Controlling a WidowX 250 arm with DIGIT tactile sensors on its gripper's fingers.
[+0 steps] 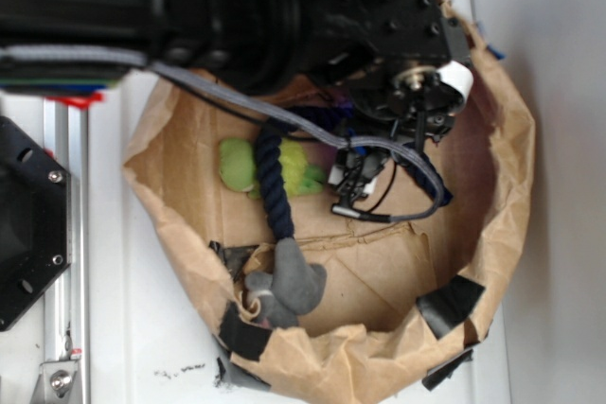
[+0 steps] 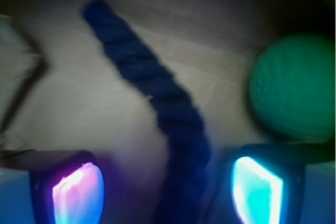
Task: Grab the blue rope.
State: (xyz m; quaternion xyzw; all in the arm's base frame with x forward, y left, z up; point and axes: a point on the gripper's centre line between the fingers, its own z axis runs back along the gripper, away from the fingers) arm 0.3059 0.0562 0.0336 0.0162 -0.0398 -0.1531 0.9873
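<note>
exterior view: a crumpled brown paper bag lying open across the middle of the frame on a white worktop, its rim patched with black tape pieces at the lower left and lower right. inside, the blue rope, thick, dark navy and twisted, running from under the arm near the upper centre down to the middle of the bag floor. just left of it and partly behind it, a green plush toy; at its lower end, touching or nearly so, a grey plush toy resting against the lower rim. black robot arm stretching in from the upper left, with a grey braided cable looping past the rope's upper part toward the right. pincer hanging right of the rope in the middle of the frame, too cluttered there to judge its opening.

wrist view: blurred. rope snaking from the upper left down to the bottom centre over pale brown paper, its lower part passing between the two fingers. glowing pads at the bottom corners, pink-violet on the left, cyan on the right. pincer spread wide, pads apart from the rope on both sides, nothing gripped. a green textured ball shape at the right edge, above the cyan pad.
</note>
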